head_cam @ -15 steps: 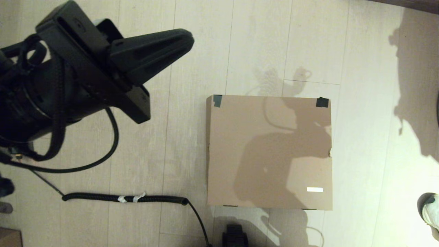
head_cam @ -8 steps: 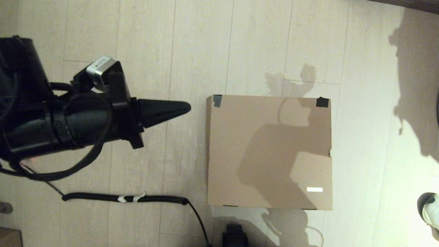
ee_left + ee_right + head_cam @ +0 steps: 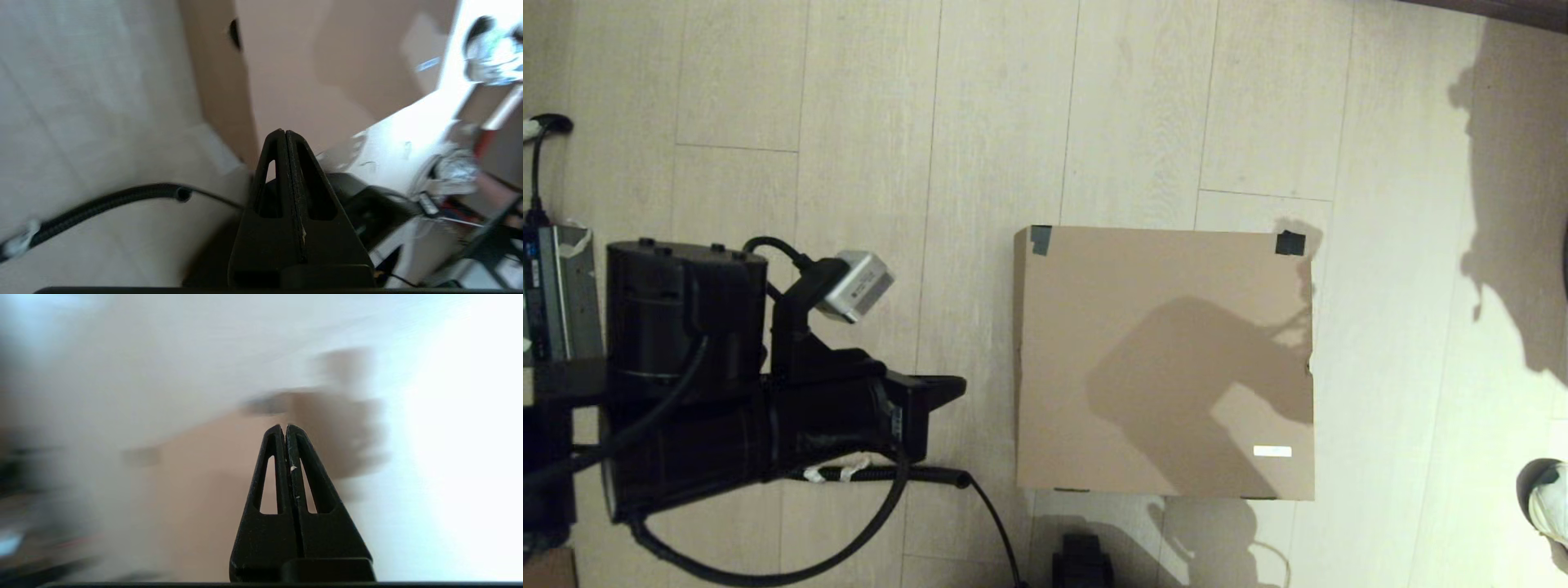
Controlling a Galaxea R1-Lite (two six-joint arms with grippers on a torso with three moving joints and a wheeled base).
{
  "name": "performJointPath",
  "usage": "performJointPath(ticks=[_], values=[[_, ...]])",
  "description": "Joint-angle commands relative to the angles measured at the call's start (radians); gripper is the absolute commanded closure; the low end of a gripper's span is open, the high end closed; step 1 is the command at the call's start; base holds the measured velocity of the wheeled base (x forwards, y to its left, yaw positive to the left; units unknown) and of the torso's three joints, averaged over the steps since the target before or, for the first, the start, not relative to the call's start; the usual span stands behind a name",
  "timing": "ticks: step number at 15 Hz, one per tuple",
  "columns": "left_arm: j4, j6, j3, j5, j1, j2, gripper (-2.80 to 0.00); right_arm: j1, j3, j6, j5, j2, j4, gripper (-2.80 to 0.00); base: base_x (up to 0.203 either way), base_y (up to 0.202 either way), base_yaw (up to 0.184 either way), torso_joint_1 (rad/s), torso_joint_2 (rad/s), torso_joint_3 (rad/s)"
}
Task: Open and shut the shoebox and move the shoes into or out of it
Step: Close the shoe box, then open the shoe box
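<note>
The shoebox (image 3: 1164, 359) lies shut on the wooden floor, a plain brown cardboard box with black tape (image 3: 1041, 238) on its far corners and a small white label (image 3: 1272, 451) near the front right. The pair of shoes is hidden. My left gripper (image 3: 957, 384) hangs low to the left of the box, a short gap from its side, pointing at it. In the left wrist view the left gripper (image 3: 282, 132) is shut and empty, with the shoebox (image 3: 286, 73) beyond it. In its own wrist view my right gripper (image 3: 284, 426) is shut and empty before the blurred shoebox (image 3: 204, 477).
A coiled black cable (image 3: 907, 474) lies on the floor under my left arm, near the box's front left corner. A black part (image 3: 1082, 565) sits at the bottom edge. A lone whitish shoe with a dark rim (image 3: 1547, 498) is at the right edge. Equipment (image 3: 551, 294) stands at far left.
My left arm has swung down and toward me, from high at the upper left to low beside the box's left side. The arm shadows on the lid have shifted.
</note>
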Motion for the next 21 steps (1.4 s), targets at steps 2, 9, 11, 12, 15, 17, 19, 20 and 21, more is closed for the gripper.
performJointPath(ticks=[2,9,11,12,15,17,19,20,21], values=[[-0.001,0.002,0.033,0.052,-0.027,-0.001,0.00,0.004,0.019,-0.479,-0.244,0.001,0.262,0.00,0.000,0.000,0.000,0.000,0.00,0.000],[-0.056,0.010,-0.014,0.165,-0.023,0.137,0.00,0.407,-0.096,-0.583,-0.663,0.104,0.547,0.00,0.000,0.000,0.000,0.000,0.00,0.000],[-0.069,0.011,-0.065,0.186,-0.023,0.180,0.00,0.529,-0.214,-0.467,-0.820,0.210,0.545,0.00,0.000,0.000,0.000,0.000,0.00,0.000],[-0.070,0.011,-0.084,0.197,-0.023,0.204,0.00,0.581,-0.244,-0.442,-0.884,0.255,0.543,0.00,0.000,0.000,0.000,0.000,0.00,0.000],[-0.073,0.007,-0.143,0.245,-0.014,0.280,0.00,0.666,-0.284,-0.415,-0.938,0.356,0.528,0.00,0.000,0.000,0.000,0.000,0.00,0.000],[-0.114,0.009,-0.168,0.257,0.004,0.318,0.00,0.669,-0.289,-0.412,-0.939,0.416,0.462,0.00,0.000,0.000,0.000,0.000,0.00,0.000],[-0.142,0.022,-0.183,0.258,0.029,0.356,0.00,0.680,-0.274,-0.405,-0.910,0.490,0.378,0.00,0.000,0.000,0.000,0.000,0.00,0.000],[-0.144,0.036,-0.185,0.255,0.041,0.362,0.00,0.692,-0.258,-0.401,-0.876,0.526,0.290,0.00,0.000,0.000,0.000,0.000,0.00,0.000],[-0.144,0.036,-0.190,0.252,0.043,0.373,0.00,0.697,-0.245,-0.396,-0.847,0.571,0.206,0.00,0.000,0.000,0.000,0.000,0.00,0.000]])
